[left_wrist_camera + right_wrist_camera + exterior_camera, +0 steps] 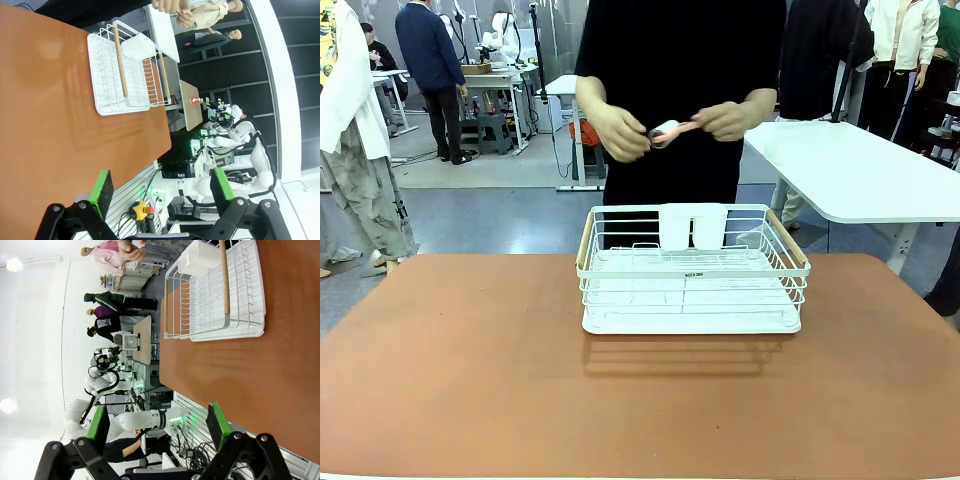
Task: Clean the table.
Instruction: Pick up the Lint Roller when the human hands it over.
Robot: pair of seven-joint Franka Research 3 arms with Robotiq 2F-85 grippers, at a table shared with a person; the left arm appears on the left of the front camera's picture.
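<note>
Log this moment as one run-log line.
left gripper: open, empty | right gripper: open, empty | wire rack: on table | person: holding small pinkish item

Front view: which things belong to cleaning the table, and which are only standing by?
Job: brown table; wire rack standing on it; pink-and-white item in the person's hands, possibly.
Just about: white table behind; people farther off.

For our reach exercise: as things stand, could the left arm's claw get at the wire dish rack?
Probably yes: the left claw is open, bare table lies between it and the dish rack, and the person's hands are up beyond it.
</note>
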